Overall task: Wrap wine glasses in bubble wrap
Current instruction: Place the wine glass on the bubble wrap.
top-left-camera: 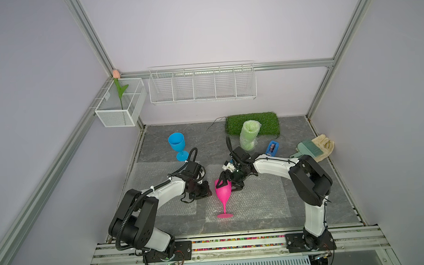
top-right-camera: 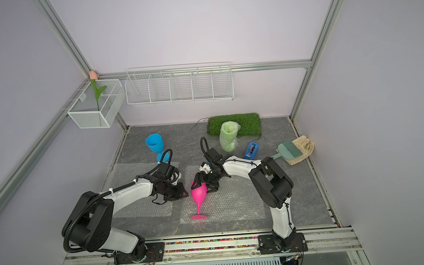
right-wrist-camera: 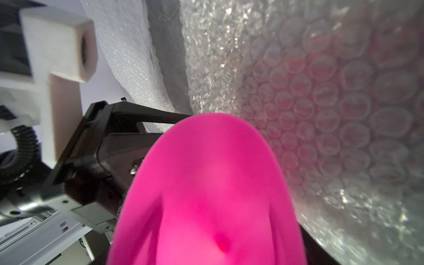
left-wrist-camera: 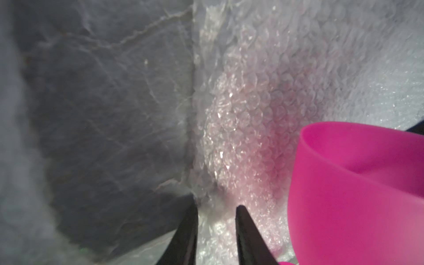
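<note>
Top views: pink goblet (top-left-camera: 223, 191) is tipped on its side over the bubble wrap sheet (top-left-camera: 254, 200) near the table's (top-left-camera: 309, 207) front edge, bowl held between the wide right fingers (top-left-camera: 220, 182). Left fingers (left-wrist-camera: 247, 234), narrow, straddle the sheet's edge; grip uncertain. Lifting the film could drag the foot and shift the goblet.

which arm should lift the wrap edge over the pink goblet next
Left, probably. The left pincer sits right at the edge of the bubble wrap sheet, with its jaws narrowly apart on either side of that edge. The right pincer is occupied around the bowl of the pink goblet.
</note>
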Robot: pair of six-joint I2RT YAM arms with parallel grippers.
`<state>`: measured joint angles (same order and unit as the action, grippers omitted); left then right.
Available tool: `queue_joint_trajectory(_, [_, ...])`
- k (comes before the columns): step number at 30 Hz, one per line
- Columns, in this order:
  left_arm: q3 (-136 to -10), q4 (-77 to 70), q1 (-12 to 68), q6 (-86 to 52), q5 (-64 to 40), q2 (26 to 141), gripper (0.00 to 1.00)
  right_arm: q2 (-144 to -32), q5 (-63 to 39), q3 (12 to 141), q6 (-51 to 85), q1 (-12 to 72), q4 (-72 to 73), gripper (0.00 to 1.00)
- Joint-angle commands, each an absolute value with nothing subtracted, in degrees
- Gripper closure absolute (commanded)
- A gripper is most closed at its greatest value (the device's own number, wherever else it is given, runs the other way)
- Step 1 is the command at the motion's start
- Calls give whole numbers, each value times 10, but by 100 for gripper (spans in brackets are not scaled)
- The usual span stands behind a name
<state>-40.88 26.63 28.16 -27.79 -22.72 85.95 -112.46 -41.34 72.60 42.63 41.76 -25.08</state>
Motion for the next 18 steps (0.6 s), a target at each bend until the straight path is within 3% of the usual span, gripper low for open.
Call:
queue_joint_trajectory(1, [-401, 259, 285, -272, -229, 880, 71, -1141, -427, 743, 412, 421, -276, 24])
queue_joint_trajectory(6, [-401, 261, 286, -271, -224, 884, 81, -1150, -392, 751, 400, 421, -303, 21])
queue_joint_trajectory(12, [-402, 267, 286, -271, -209, 864, 96, -1130, -347, 762, 392, 422, -330, 2])
queue_joint_trajectory(13, [-403, 269, 286, -271, -207, 862, 98, -1123, -341, 764, 392, 422, -333, 10])
queue_joint_trajectory(18, [-404, 274, 286, -270, -207, 856, 100, -1096, -310, 770, 389, 421, -358, 11])
